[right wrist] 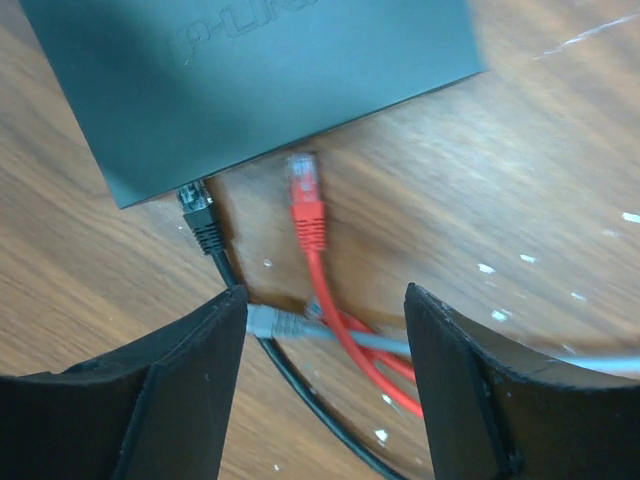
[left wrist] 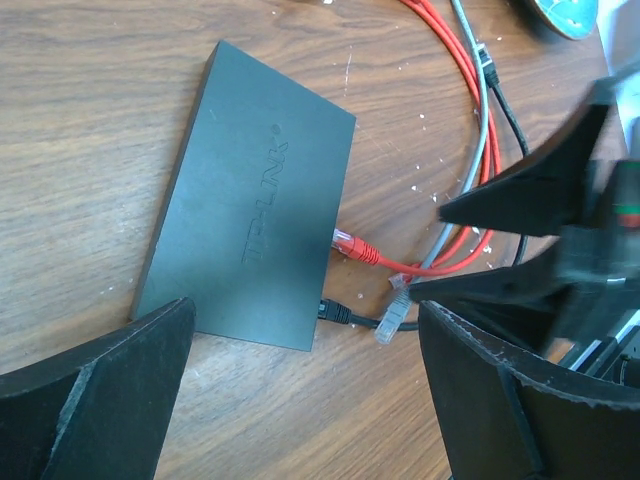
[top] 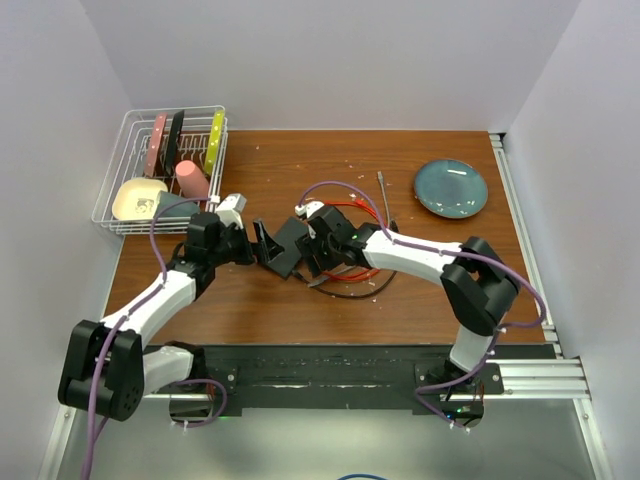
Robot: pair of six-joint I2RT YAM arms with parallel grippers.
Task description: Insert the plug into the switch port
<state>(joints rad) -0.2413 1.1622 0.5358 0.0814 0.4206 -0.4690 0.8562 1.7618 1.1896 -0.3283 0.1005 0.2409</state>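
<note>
The flat black switch box point(left wrist: 250, 200) lies on the wooden table between my two grippers; it also shows in the top view point(top: 290, 246) and the right wrist view point(right wrist: 260, 80). Its port edge faces the cables; the sockets themselves are hidden. A black plug point(right wrist: 200, 215) sits at that edge. A red plug point(right wrist: 305, 195) lies with its tip just at the edge. A grey plug point(right wrist: 270, 322) lies loose on the table between my right fingers. My right gripper point(right wrist: 325, 370) is open and empty over the cables. My left gripper point(left wrist: 305, 400) is open and empty on the box's other side.
Red, grey and black cables point(top: 345, 205) loop behind the right gripper. A round blue-grey plate point(top: 451, 188) sits at the back right. A white wire dish rack point(top: 165, 170) with several items stands at the back left corner. White crumbs dot the wood.
</note>
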